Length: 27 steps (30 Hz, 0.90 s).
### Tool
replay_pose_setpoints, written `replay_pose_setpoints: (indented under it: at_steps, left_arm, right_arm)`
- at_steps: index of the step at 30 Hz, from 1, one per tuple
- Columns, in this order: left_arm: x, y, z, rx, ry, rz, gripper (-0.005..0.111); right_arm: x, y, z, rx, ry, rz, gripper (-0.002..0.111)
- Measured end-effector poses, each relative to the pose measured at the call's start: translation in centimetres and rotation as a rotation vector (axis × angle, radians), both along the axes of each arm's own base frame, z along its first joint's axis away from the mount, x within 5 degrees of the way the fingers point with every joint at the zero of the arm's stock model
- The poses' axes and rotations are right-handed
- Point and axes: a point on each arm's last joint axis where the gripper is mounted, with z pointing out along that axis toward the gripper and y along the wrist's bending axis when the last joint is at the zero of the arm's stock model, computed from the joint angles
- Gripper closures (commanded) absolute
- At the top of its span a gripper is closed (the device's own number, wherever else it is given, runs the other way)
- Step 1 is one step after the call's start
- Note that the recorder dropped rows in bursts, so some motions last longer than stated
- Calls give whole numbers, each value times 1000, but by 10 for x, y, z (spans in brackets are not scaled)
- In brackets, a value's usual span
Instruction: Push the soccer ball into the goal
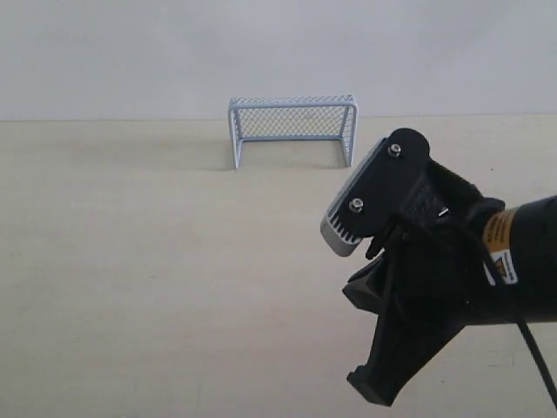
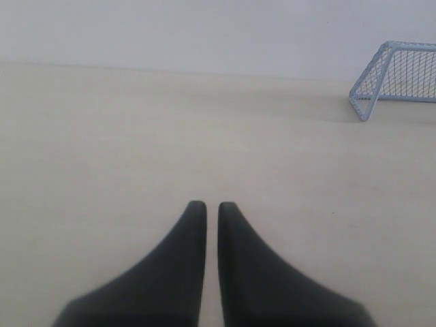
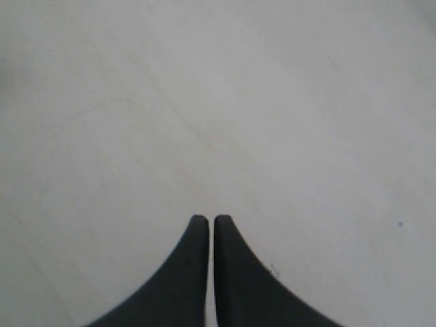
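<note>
The goal (image 1: 292, 104), a pale blue-white frame with mesh netting, stands at the far edge of the table facing me; the left wrist view shows it too, the goal (image 2: 401, 71) sitting off to one side, far from the fingers. The soccer ball shows in no view; it may be hidden behind the right arm. My right gripper (image 1: 372, 387) hangs low over the table at the front right, well short of the goal. Its fingers are shut with nothing between them, as the right gripper (image 3: 211, 219) shows over bare table. My left gripper (image 2: 212, 204) is also shut and empty.
The pale wooden table (image 1: 139, 261) runs back to a white wall (image 1: 130, 52). The right arm's black wrist and its grey camera housing (image 1: 352, 222) fill the lower right of the exterior view. The left arm is outside that view.
</note>
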Motion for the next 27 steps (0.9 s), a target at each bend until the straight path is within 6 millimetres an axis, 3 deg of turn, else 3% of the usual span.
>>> replay_pose_setpoints:
  at_steps: [7, 27]
  left_arm:
    - [0, 0, 0, 0, 0, 0, 100]
    - [0, 0, 0, 0, 0, 0, 100]
  right_arm:
    - [-3, 1, -8, 115, 47, -79, 108]
    - [-1, 5, -3, 189, 32, -105, 108]
